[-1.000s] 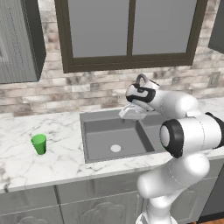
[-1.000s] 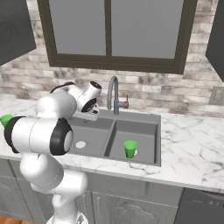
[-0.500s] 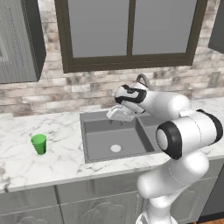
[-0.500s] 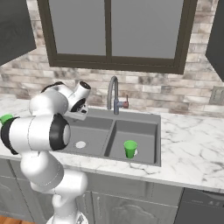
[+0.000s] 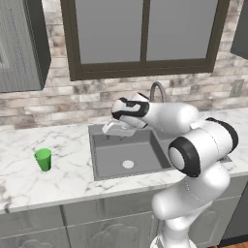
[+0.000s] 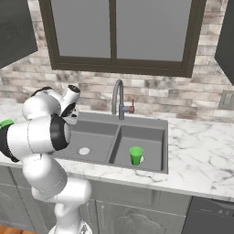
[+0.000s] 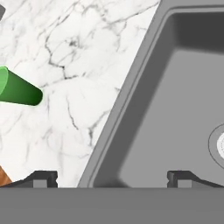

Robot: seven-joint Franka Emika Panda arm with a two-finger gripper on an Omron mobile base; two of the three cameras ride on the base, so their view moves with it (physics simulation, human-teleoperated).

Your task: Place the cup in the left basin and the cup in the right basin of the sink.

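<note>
A green cup point(image 5: 43, 159) stands upright on the marble counter point(image 5: 29, 181), well left of the sink point(image 5: 127, 154). The gripper point(image 5: 116, 128) hangs with jaws wide over the far left corner of the left basin point(image 5: 114, 156), holding nothing.

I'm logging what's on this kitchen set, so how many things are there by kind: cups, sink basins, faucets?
Green cups: 2, one on the counter, one in the right basin
Sink basins: 2, left basin, right basin
Faucets: 1, gooseneck faucet
Total: 5
</note>
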